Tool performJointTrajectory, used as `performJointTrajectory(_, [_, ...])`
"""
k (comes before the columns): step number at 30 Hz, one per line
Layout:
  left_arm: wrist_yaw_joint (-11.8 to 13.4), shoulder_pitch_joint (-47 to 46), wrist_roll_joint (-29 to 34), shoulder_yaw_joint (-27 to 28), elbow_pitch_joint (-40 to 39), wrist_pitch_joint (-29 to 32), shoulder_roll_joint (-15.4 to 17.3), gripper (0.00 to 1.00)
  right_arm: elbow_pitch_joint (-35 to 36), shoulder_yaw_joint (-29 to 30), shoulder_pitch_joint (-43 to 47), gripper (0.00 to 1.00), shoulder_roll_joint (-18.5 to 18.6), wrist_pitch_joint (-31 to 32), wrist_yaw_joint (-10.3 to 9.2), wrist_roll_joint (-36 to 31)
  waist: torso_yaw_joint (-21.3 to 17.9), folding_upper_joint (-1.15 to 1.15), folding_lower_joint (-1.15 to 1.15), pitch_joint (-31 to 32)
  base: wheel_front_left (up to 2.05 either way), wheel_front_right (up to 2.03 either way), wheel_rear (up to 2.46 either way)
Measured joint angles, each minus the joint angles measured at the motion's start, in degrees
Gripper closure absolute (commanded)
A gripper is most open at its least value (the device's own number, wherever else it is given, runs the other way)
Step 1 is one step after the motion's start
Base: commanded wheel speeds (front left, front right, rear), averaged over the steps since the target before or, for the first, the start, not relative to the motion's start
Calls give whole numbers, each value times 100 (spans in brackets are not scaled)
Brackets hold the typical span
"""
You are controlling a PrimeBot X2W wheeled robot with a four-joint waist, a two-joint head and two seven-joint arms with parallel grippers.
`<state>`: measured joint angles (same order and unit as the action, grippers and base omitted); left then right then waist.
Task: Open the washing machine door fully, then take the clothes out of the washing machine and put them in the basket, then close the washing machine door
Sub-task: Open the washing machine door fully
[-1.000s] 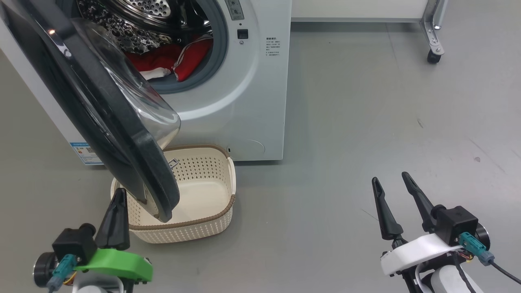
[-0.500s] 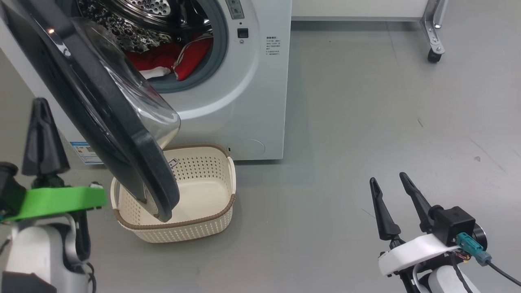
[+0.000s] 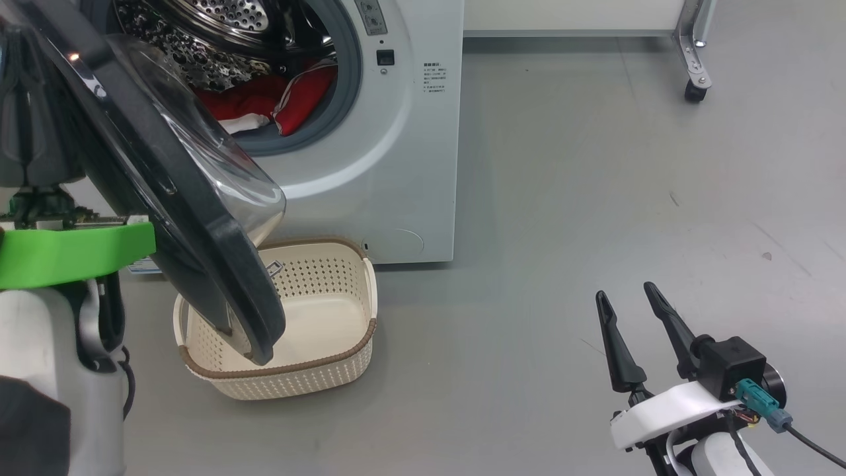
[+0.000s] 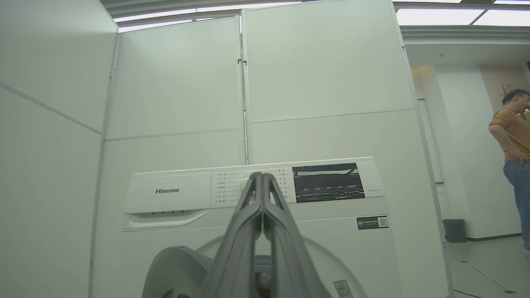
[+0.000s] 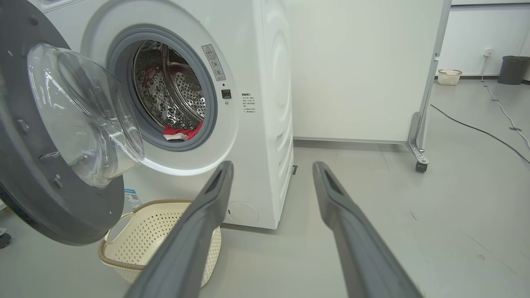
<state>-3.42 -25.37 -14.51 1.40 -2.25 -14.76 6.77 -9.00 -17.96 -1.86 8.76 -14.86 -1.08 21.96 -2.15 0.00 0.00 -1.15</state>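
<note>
- My right gripper (image 3: pixel 624 291) sits low at my right, fingers spread and holding nothing. It is well apart from the washer (image 3: pixel 396 165), with bare floor (image 3: pixel 562 198) between.
- My left gripper (image 4: pixel 261 176) is raised at my left, fingers pressed together on nothing. In its wrist view they aim at the washer's control panel (image 4: pixel 186 190), with the door low beneath them.
- The basket (image 3: pixel 317 367) stands empty on the floor just before the washer, and the door's lower edge hangs over its left part.
- The door (image 3: pixel 198 251) is what the next move turns on. It stands part open, hinged on my left, free edge pointing towards me, glass bowl (image 3: pixel 218 172) facing right.
- The left arm is much the nearer, just beside the door's black outer face. The right gripper would have to cross the floor.
- I judge the door must swing further to my left, the side where that arm stands, so the arm has to catch the rim or make room.
- The clothes (image 3: pixel 304 99) lie deepest, a red heap low in the drum (image 5: pixel 186 95) at the mouth's lower edge, spread across the opening, beyond the door.
</note>
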Motion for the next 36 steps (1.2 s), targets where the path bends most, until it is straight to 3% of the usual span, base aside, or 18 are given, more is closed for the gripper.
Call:
performJointTrajectory(6, [-118, -246, 23, -404, -18, 183, -2, 100, -19, 32, 0, 0, -43, 0, 45, -7, -48, 0, 0, 5, 0, 0, 0])
performJointTrajectory(12, [-245, -203, 86, -1149, 244, 605, -108, 100, -41, 56, 0, 0, -112, 0, 52, -44, -110, 0, 0, -7, 0, 0, 0])
performJointTrajectory(20, [-294, 292, 70, -1705, 749, 958, -263, 100, -44, 101, 0, 0, -145, 0, 101, -93, -180, 0, 0, -72, 0, 0, 0])
performJointTrajectory(36, [-226, 866, -122, -1590, 1791, 1317, -266, 100, -135, 113, -12, 0, -241, 0, 203, -145, -442, 0, 0, -135, 0, 0, 0])
